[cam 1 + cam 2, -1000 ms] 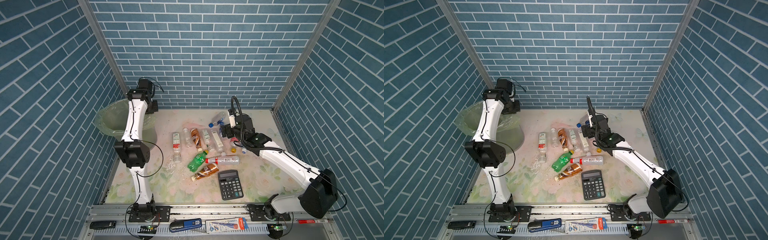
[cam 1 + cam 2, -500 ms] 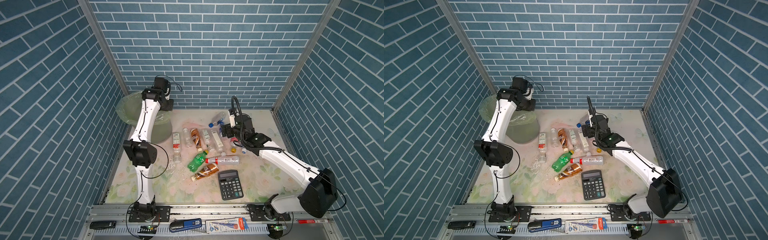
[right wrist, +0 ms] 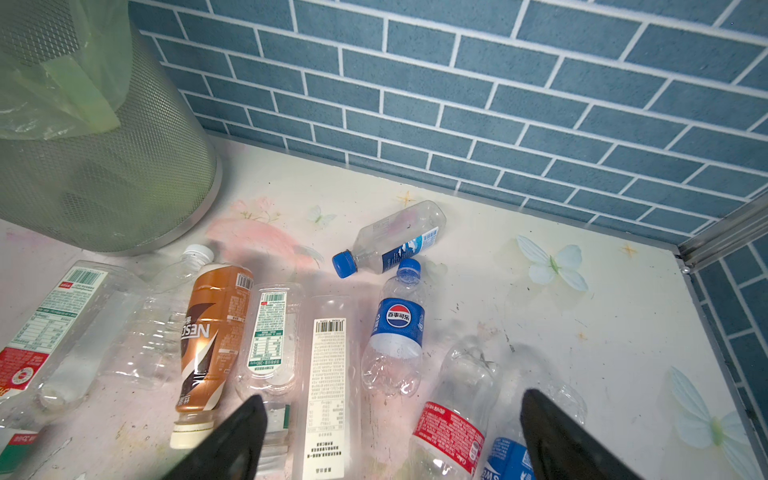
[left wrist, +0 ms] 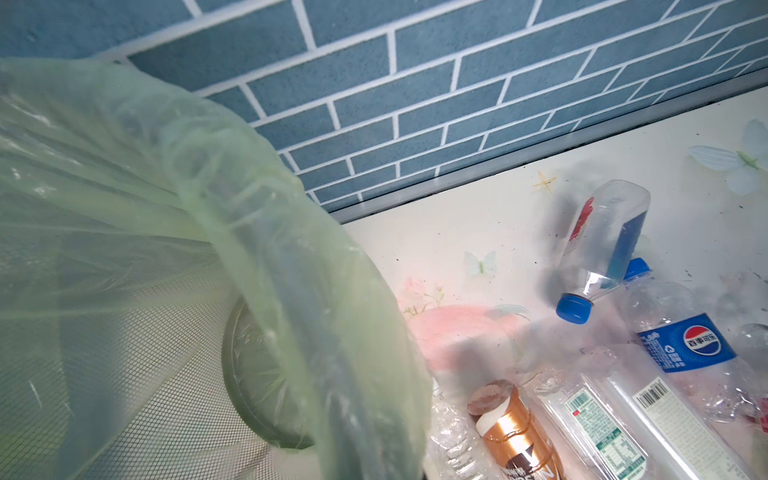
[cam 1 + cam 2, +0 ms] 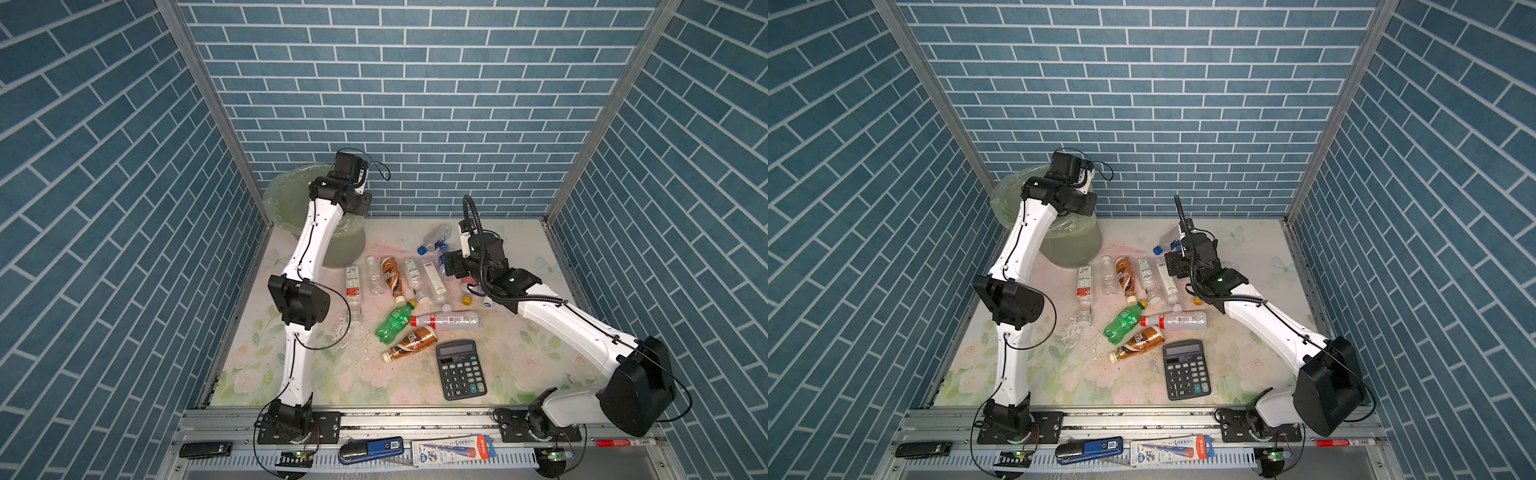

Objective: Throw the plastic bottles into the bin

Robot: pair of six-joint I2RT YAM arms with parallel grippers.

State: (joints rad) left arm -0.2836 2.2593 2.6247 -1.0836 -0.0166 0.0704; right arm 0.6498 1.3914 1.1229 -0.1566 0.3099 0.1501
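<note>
Right gripper (image 3: pixel 395 438) spread wide over red-labelled clear plastic bottle (image 3: pixel 451 432); next: lower, clamp. Left gripper (image 5: pixel 360 204) closed at bag-lined grey-green bin (image 5: pixel 282 189).

Scattered plastic bottles (image 5: pixel 391 277) crowd the middle of the table (image 5: pixel 515 365), a calculator (image 5: pixel 460 369) nearer the front. Open table runs along the right side and front left. The bin (image 5: pixel 347 249) fills the far left corner

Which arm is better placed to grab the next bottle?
Right. The right gripper, open, hangs high over the red-labelled bottle; the left arm is up at the bin rim, away from the bottles.
</note>
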